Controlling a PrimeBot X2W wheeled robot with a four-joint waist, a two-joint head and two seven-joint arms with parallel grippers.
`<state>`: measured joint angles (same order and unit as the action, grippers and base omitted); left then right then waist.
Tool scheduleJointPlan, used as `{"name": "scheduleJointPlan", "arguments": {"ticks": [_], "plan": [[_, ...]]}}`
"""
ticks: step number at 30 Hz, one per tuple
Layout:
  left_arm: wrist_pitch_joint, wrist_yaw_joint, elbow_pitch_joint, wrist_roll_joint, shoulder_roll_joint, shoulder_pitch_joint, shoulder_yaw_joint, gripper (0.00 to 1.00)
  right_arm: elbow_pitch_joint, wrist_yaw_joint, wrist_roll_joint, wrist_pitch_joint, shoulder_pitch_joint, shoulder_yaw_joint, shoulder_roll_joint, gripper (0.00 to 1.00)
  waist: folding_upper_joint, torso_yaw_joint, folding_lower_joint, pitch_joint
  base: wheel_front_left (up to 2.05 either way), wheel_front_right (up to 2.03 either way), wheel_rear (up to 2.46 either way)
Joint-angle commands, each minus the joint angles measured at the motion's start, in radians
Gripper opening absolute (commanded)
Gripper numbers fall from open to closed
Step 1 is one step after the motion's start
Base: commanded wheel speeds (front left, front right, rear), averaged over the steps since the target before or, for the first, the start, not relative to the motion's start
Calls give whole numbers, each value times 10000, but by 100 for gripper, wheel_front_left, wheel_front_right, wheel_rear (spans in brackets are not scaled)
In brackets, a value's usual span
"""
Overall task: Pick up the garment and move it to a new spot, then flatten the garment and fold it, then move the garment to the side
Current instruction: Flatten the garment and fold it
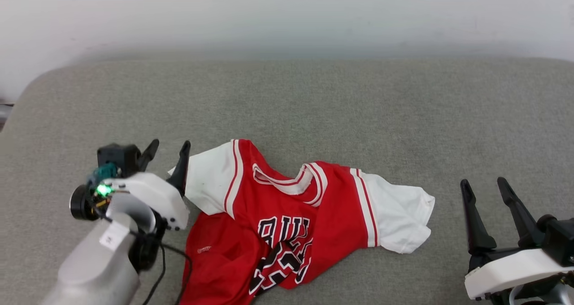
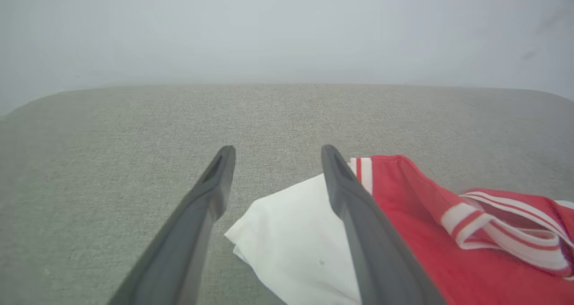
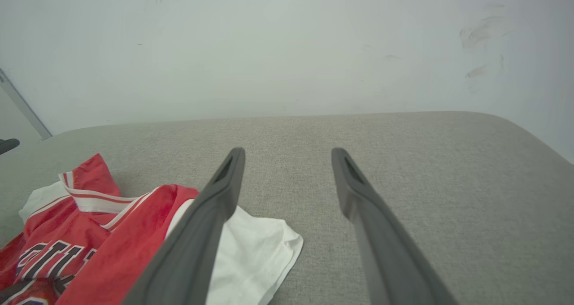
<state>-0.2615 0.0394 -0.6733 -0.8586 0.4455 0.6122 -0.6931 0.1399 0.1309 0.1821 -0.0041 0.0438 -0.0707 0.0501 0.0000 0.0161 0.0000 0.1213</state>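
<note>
Loosely rumpled, a red shirt (image 1: 287,197) lies on the grey cushion (image 1: 314,98), left gripper (image 1: 169,146) spread at its left sleeve, right gripper (image 1: 484,184) spread, apart at right.

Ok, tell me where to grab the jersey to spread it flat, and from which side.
I'd take the garment by its two white sleeves: they lie spread at the outer ends, while the red body is bunched. Pinch the left sleeve at its hem from the left with the open left gripper, right beside it, and the right sleeve from the right with the open right gripper.
</note>
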Motion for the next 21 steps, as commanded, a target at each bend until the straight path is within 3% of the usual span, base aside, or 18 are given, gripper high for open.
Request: {"name": "scheduleJointPlan", "arguments": {"ticks": [1, 10, 21], "plan": [[-35, 188, 492, 403, -35, -610, 368, 100, 41, -3, -54, 29, 123, -20, 1, 100, 0, 179, 0, -235, 0, 0, 0], [-39, 856, 3748, 2703, -516, -3231, 2639, 100, 120, -3, -88, 292, 528, -90, 2, 100, 0, 489, 0, -865, 0, 0, 0], [-31, 744, 5549, 4316, -1305, -5376, 3689, 100, 198, -3, -197, 496, 837, -130, 1, 100, 0, 550, 0, -1349, 0, 0, 0]]}}
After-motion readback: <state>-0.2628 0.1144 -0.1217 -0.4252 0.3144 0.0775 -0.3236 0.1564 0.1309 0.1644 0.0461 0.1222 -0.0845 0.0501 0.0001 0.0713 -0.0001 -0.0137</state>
